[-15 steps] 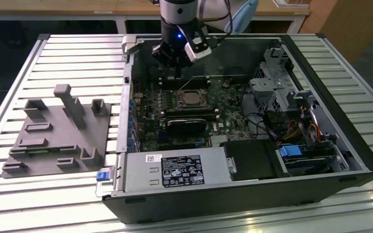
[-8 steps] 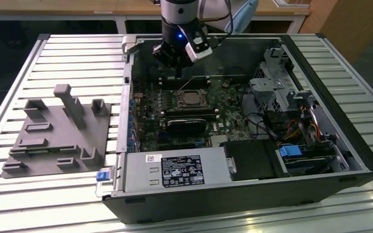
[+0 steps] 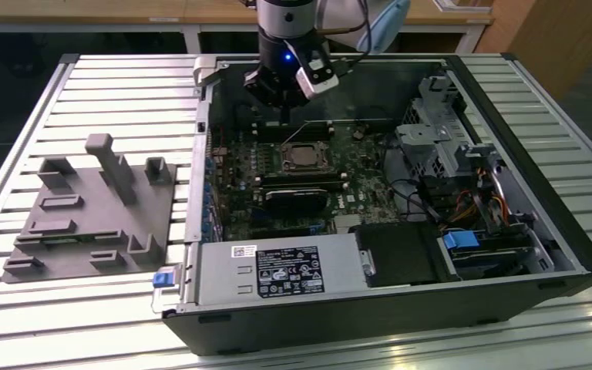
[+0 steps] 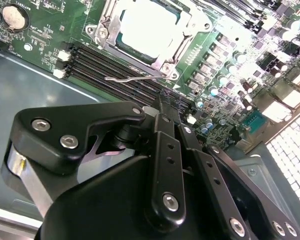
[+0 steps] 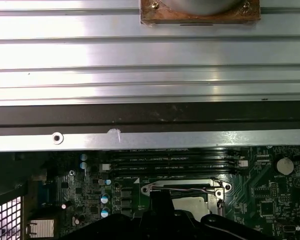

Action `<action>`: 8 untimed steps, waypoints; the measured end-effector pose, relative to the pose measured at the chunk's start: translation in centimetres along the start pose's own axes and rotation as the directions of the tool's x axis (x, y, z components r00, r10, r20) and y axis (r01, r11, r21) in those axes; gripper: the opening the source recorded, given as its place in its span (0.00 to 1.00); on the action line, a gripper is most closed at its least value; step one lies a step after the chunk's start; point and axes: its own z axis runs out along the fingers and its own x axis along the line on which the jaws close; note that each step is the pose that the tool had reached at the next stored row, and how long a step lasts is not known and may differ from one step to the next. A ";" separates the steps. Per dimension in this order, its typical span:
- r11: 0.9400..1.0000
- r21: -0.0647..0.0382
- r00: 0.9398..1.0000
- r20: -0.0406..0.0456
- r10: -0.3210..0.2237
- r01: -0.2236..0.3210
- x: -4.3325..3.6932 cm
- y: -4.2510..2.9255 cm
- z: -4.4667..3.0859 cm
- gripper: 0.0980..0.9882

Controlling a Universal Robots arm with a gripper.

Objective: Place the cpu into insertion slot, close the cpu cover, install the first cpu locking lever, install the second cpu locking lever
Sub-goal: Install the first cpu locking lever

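The cpu [image 4: 147, 25] lies in the insertion slot [image 3: 301, 158] on the green motherboard, its bright metal top showing through the cut-out. The silvery cpu cover [image 4: 135, 59] lies flat over it as a frame. A thin wire locking lever [image 4: 135, 78] runs along the socket's edge beside the memory slots; in the first wrist view the lever [image 5: 182, 190] crosses that same edge. My gripper [image 4: 162, 102] hangs above the memory slots, near the case's far wall, a short way from the socket. Its black fingers are pressed together and hold nothing. In the exterior view the gripper [image 3: 284, 102] hovers over the far end of the board.
The open computer case [image 3: 543, 254] rests on a slatted metal table [image 3: 121, 77]. Long black memory slots [image 4: 115, 70] lie between gripper and socket. A grey fixture block [image 3: 90, 216] stands at the exterior view's left. Drive cages and cables [image 3: 461, 177] crowd the case's right side.
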 end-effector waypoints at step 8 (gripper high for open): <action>1.000 0.000 1.000 0.000 0.000 0.000 -0.20 0.01 0.01 0.01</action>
